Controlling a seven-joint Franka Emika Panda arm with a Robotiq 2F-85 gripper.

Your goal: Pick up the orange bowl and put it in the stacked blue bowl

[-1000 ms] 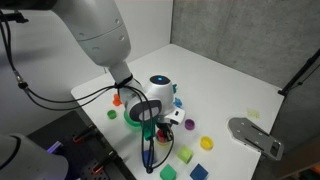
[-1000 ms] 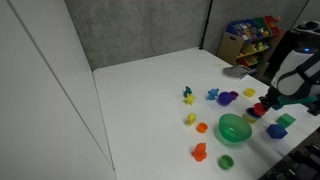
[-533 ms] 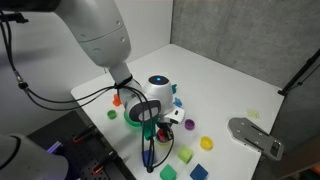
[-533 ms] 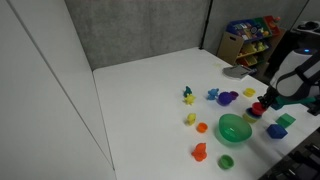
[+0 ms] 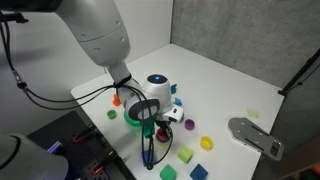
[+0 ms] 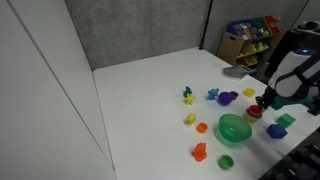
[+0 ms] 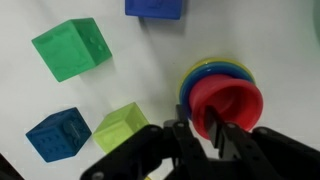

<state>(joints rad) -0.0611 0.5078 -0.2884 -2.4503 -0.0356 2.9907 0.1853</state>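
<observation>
The jaws straddle the rim of a red bowl (image 7: 232, 100) nested in the stacked blue bowl (image 7: 193, 84); we cannot tell whether they pinch it. The orange bowl (image 6: 201, 127) sits on the table (image 6: 150, 90) beside the big green bowl (image 6: 234, 128), well apart from the jaws. We judge it light, stiff and slick (plastic, probably), best taken by the rim.

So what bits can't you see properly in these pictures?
- Stacked blue bowl: in the wrist view only its rim shows, because the red bowl sits on top.
- End effector: open or shut is unclear. The wrist view's bottom edge cuts it off, and both exterior views show it too small.
- Blue block: cut by the wrist view's top edge.
- Orange bowl: tiny in an exterior view, absent from the wrist view.
</observation>
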